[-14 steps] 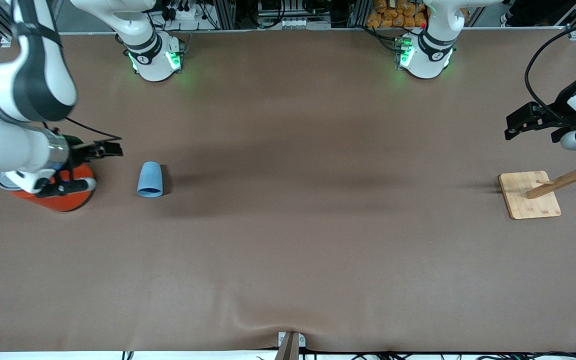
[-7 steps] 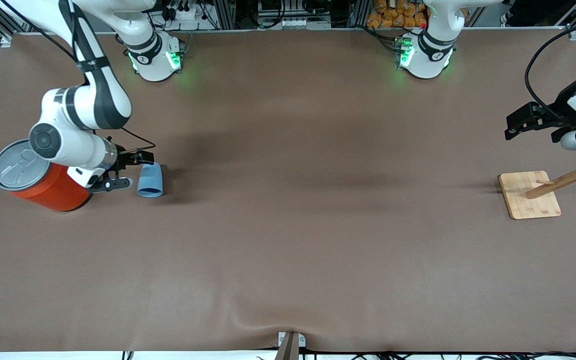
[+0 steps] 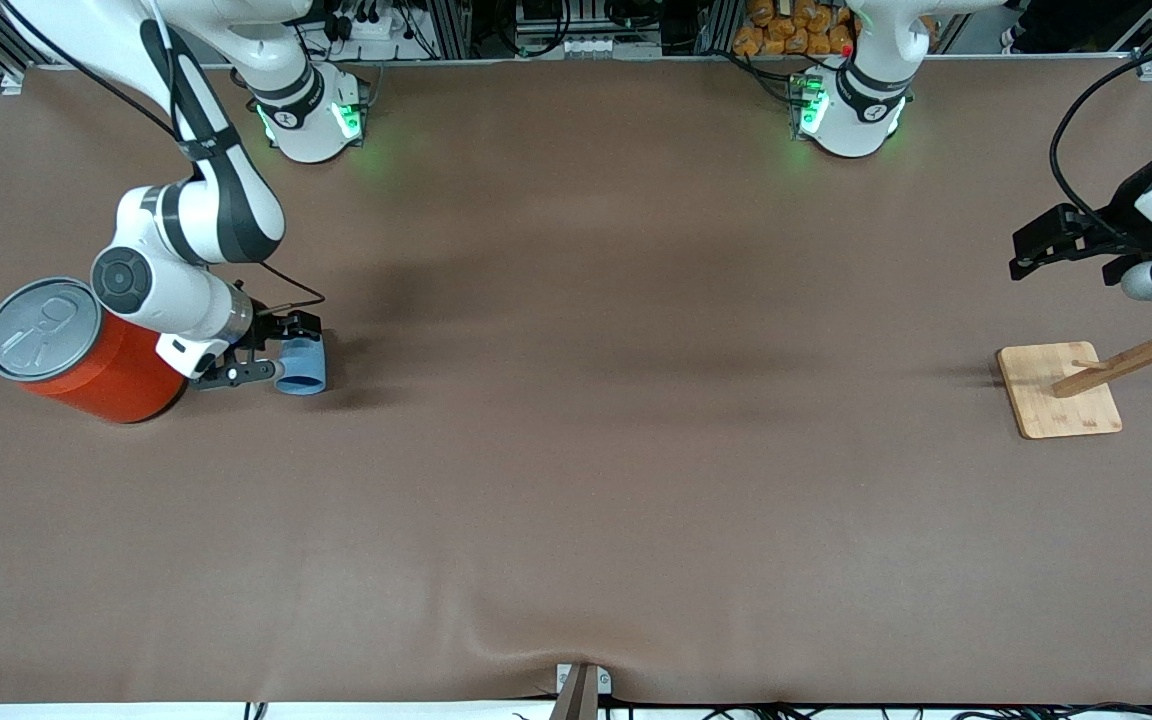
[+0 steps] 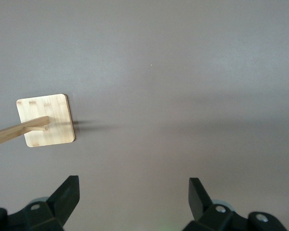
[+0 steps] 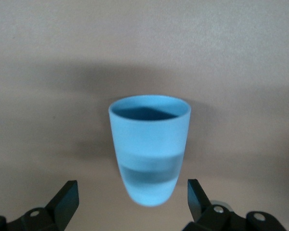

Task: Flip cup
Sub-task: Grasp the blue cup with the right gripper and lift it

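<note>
We've got the right gripper (image 3: 271, 352) coming down above the cup (image 3: 302, 364), fingers spread wide but not yet either side of the cup's body, not yet touching as far as we can tell. The cup sits toward the right arm's end of the table, just beside the orange-red can (image 3: 76, 352). In the right wrist view the cup (image 5: 150, 148) shows its rim and dark inside, w/ the two fingertips (image 5: 66, 197) flanking its narrow end, so we judge it's on its side or tipped, mouth pointing away from the gripper. We approach from above like this because a grip across the body lets the wrist roll the cup over. Once down there we'd close gently, since light plastic may squirt out. We also mind the can, as the arm's wrist hangs right by it. The left gripper (image 3: 1061, 243) waits near the wooden stand (image 3: 1059, 388), fingers apart in the left wrist view, holding nothing, clear of the work.
</note>
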